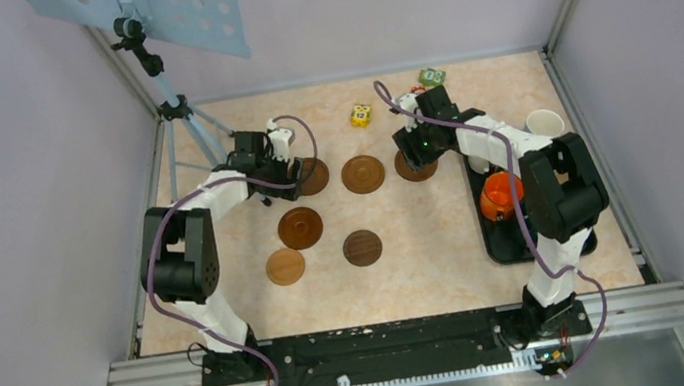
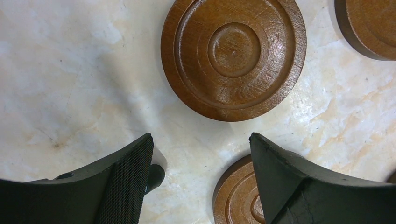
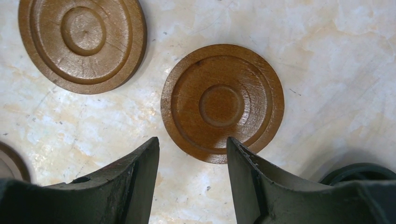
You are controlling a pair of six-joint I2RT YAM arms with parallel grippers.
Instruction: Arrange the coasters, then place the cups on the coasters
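Note:
Several round brown wooden coasters lie on the marbled table: a back row [image 1: 363,174] and three nearer ones [image 1: 301,228]. My left gripper [image 1: 284,168] hovers over the left back coaster [image 1: 317,174]. In the left wrist view it [image 2: 201,137] is open and empty, with one coaster [image 2: 233,56] ahead and another [image 2: 236,196] partly under its right finger. My right gripper [image 1: 417,145] hangs over the right back coaster [image 1: 415,168]. It [image 3: 192,140] is open and empty, just short of that coaster [image 3: 222,102]. An orange cup [image 1: 499,197] stands on the black tray [image 1: 496,237]. A white cup [image 1: 544,123] stands at the far right.
A tripod [image 1: 179,125] with a perforated blue board stands at the back left, and one of its feet [image 2: 156,176] sits close to my left finger. Small toy blocks [image 1: 361,114] [image 1: 432,76] lie near the back wall. A dark round rim [image 3: 359,171] shows at the right wrist view's lower right.

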